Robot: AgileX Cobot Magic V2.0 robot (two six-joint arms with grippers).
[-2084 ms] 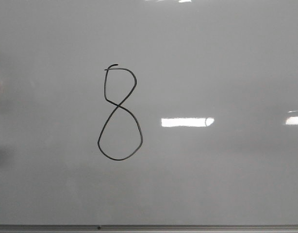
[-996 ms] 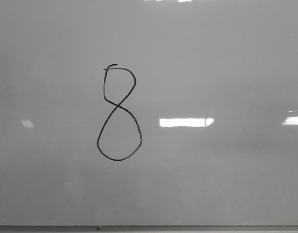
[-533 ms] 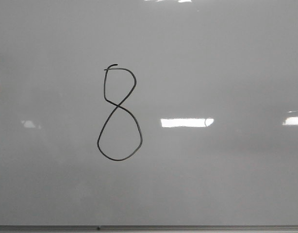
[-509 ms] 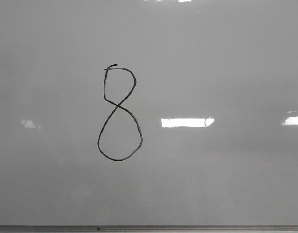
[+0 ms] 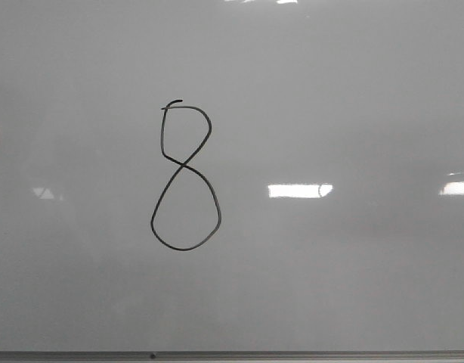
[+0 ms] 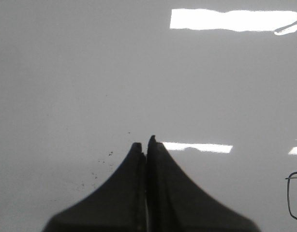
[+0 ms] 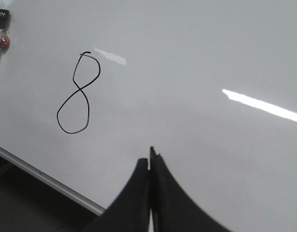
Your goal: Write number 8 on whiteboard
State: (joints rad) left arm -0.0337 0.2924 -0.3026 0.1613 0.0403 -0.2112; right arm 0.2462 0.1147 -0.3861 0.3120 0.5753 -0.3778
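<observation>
Front view was filled almost wholly by the whiteboard [image 5: 330,91], a glossy pale grey surface crossed by bright rectangular light reflections [image 5: 298,190], with its thin grey frame edge [image 5: 292,354] seen along the lower border. The number 8 [image 5: 185,175] was drawn in thin black line left of the board's centre, upright, with a boxy smaller upper loop closed over a larger rounded lower loop and a short stray tick at its top. No arm was seen in that view.

From the right wrist camera, the figure was seen whole on the board, well apart from the right gripper [image 7: 150,164], whose dark fingers were pressed together with nothing held between them. A marker [image 7: 0,24] with a black cap and a red spot was made out at the far corner of that picture, beyond the figure. From the left wrist camera, the left gripper [image 6: 145,150] was likewise seen closed and empty above bare board, and only a small part of the black line was caught at the picture's edge.
</observation>
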